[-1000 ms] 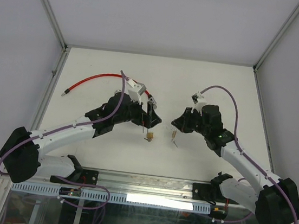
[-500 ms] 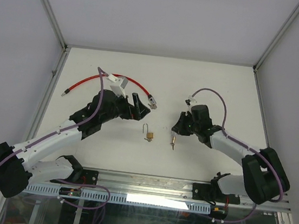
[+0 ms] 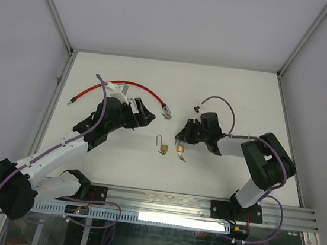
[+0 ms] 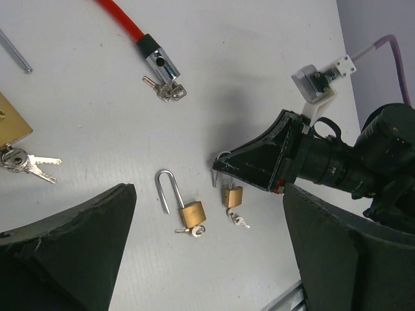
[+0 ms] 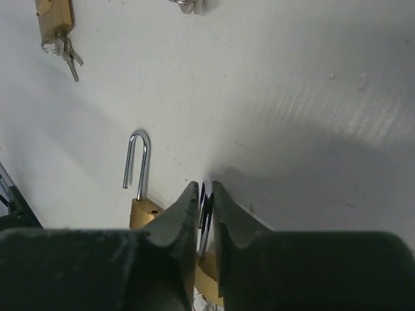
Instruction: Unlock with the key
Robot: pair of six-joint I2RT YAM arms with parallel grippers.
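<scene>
A small brass padlock (image 3: 180, 149) lies on the white table with keys (image 4: 238, 221) hanging from its bottom. My right gripper (image 3: 181, 138) is starting to open around its shackle (image 5: 205, 217), which runs up between the two fingertips. Just left of it lies a second brass padlock (image 4: 192, 212) with its long shackle (image 4: 165, 189) swung open and a key (image 4: 189, 230) in its base. My left gripper (image 3: 145, 115) hovers up and left of both padlocks, wide open with nothing between its fingers (image 4: 78, 240).
A red cable lock (image 3: 117, 85) curves across the back left of the table, its metal head (image 4: 159, 63) and keys near the left gripper. Another brass padlock (image 4: 9, 129) with keys (image 4: 34, 161) lies under the left arm.
My left gripper has drawn back left from the open padlock. My right gripper has swung left with the small padlock, which now rests beside the open one.
</scene>
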